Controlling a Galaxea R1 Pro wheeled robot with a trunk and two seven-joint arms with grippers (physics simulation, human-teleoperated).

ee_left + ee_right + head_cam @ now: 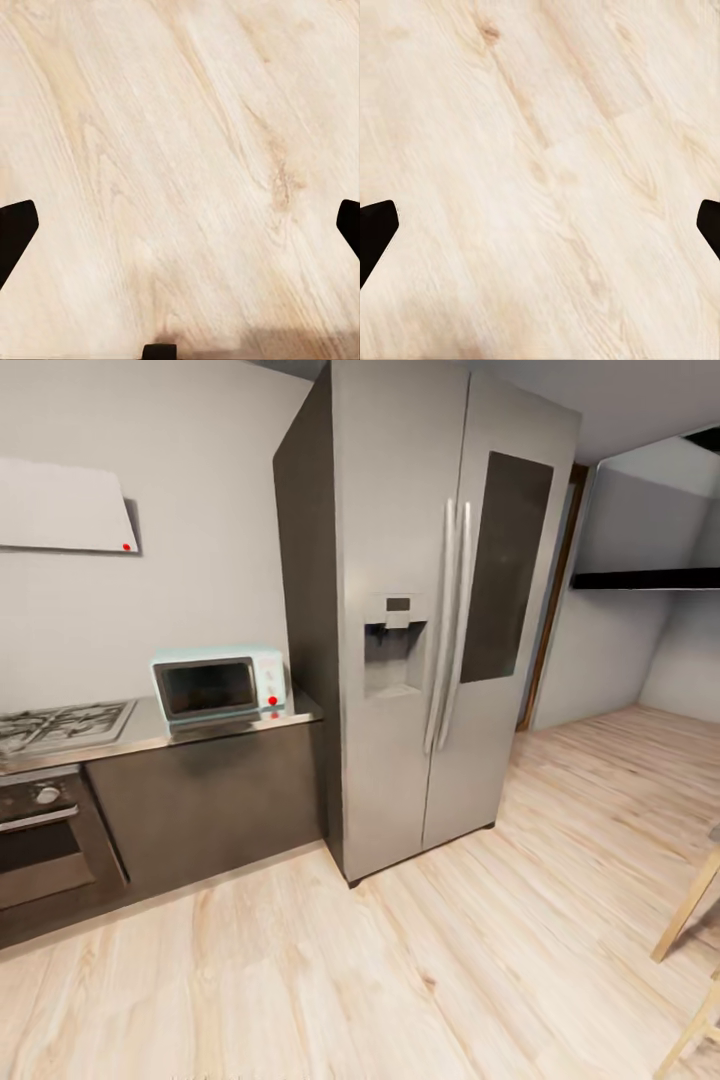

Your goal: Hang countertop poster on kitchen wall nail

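Kitchen walls of pale grey stand behind a tall steel double-door fridge (430,610), upright on the light plank floor (450,960). Just left of it, a short steel top (150,735) carries a mint microwave (218,685) and a gas hob (60,725). Both wrist views look down on bare planks: the left gripper (180,225) and right gripper (540,225) have fingers spread wide, holding nothing.

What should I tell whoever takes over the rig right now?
Left gripper: fingers spread wide, nothing between them, over the wood plank floor.
Right gripper: same, open, carrying nothing.
Head view faces the steel double-door fridge, with a microwave on the short steel top beside a gas hob.
Done: nothing visible. Left: find the poster, pick it up, hang it on a nail.
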